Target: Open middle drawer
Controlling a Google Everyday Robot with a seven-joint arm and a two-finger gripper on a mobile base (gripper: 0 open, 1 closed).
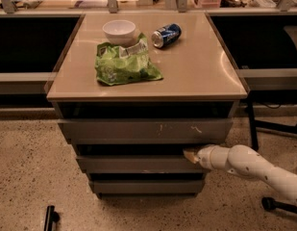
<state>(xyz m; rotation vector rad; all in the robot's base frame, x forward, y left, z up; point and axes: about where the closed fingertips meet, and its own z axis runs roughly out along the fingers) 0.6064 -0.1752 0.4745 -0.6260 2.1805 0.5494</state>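
The cabinet has three grey drawer fronts. The middle drawer [138, 164] is the plain, mid-sized front between the scratched top front [145, 130] and the narrow bottom front [147, 186]. It stands out a little from the cabinet, with a dark gap above it. My gripper [190, 156] reaches in from the right on a white arm [253, 167]. Its tip is at the upper right corner of the middle drawer, at the gap above the front.
On the beige cabinet top [196, 71] lie a green bag [124, 64], a white bowl [119, 31] and a blue can [166, 35] on its side. A dark chair base [275, 203] stands at the right. A small dark object [50, 217] lies on the speckled floor.
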